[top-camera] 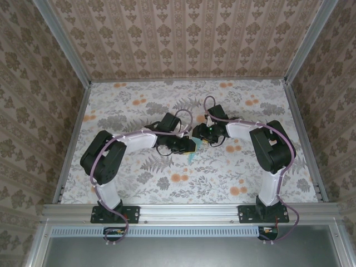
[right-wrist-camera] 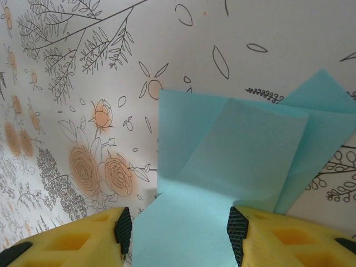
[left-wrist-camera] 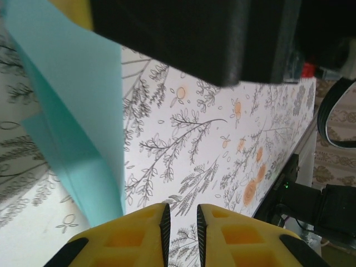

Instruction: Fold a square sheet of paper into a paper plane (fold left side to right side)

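While both arms meet over the middle of the counter (top-camera: 250, 167), the square sheet of paper (right-wrist-camera: 233, 150) sits between them. It is partly folded, with several turquoise layers overlapping and one corner poking out behind.

Right claw (right-wrist-camera: 179, 225): about half open, the sheet running between its fingers and spanning the gap. The hold looks real, since the left wrist view shows the sheet (left-wrist-camera: 67, 111) lifted off the counter and rising toward a yellow finger (left-wrist-camera: 78, 14) above. Likely reason: to raise one flap so it can swing across for the side-to-side fold.

Left claw (left-wrist-camera: 182, 228): nearly closed, a thin slit between its fingers with nothing in it. The sheet's edge hangs just beside its left finger. Judged role: waiting to press or steady the crease.

From overhead, a sliver of the sheet (top-camera: 191, 157) peeks out below the wrists.

No brand, label or legible writing noted. The paper is plain and the counter has a floral print.
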Available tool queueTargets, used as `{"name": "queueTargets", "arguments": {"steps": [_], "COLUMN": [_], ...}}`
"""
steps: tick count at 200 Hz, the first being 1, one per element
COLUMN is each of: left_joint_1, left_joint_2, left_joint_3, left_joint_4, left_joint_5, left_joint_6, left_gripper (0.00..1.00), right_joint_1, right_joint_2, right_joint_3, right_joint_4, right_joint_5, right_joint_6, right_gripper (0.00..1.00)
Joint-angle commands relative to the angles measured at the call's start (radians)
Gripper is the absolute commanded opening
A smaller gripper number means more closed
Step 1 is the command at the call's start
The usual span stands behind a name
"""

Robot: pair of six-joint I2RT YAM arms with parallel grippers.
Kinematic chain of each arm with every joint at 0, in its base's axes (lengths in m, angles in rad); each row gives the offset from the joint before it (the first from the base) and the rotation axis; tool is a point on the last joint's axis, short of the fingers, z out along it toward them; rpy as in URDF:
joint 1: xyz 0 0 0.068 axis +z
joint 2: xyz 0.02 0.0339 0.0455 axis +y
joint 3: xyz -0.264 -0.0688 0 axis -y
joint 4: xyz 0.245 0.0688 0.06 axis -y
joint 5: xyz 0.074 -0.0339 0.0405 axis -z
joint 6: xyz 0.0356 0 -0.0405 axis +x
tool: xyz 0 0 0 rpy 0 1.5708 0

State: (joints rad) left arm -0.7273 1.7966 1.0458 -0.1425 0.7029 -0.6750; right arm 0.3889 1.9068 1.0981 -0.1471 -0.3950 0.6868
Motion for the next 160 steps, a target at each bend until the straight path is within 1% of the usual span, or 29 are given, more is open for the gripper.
{"name": "queueTargets", "arguments": {"steps": [1, 33, 69, 73, 94, 160], "left_joint_1": [-0.029, -0.041, -0.047, -0.047, -0.050, -0.049], "left_joint_2": [0.033, 0.077, 0.108, 0.111, 0.121, 0.126], "left_joint_3": [0.051, 0.082, 0.120, 0.121, 0.134, 0.130], "left_joint_4": [-0.014, -0.044, -0.112, -0.119, -0.152, -0.168], "left_joint_5": [0.024, -0.013, -0.052, -0.086, -0.121, -0.162], "left_joint_6": [0.030, 0.047, 0.101, 0.106, 0.131, 0.141], "left_gripper": [0.23, 0.25, 0.26, 0.26, 0.27, 0.27], "right_joint_1": [-0.002, -0.002, -0.002, -0.002, -0.002, -0.002], "right_joint_2": [0.053, 0.051, 0.052, 0.054, 0.052, 0.051], "right_joint_3": [-0.016, -0.017, -0.018, -0.018, -0.018, -0.017], "right_joint_4": [-0.105, -0.106, -0.107, -0.107, -0.111, -0.117], "right_joint_5": [0.065, 0.064, 0.067, 0.068, 0.071, 0.074], "right_joint_6": [-0.005, -0.007, -0.009, -0.008, -0.012, -0.015], "right_gripper": [0.54, 0.54, 0.54, 0.54, 0.54, 0.54]}}
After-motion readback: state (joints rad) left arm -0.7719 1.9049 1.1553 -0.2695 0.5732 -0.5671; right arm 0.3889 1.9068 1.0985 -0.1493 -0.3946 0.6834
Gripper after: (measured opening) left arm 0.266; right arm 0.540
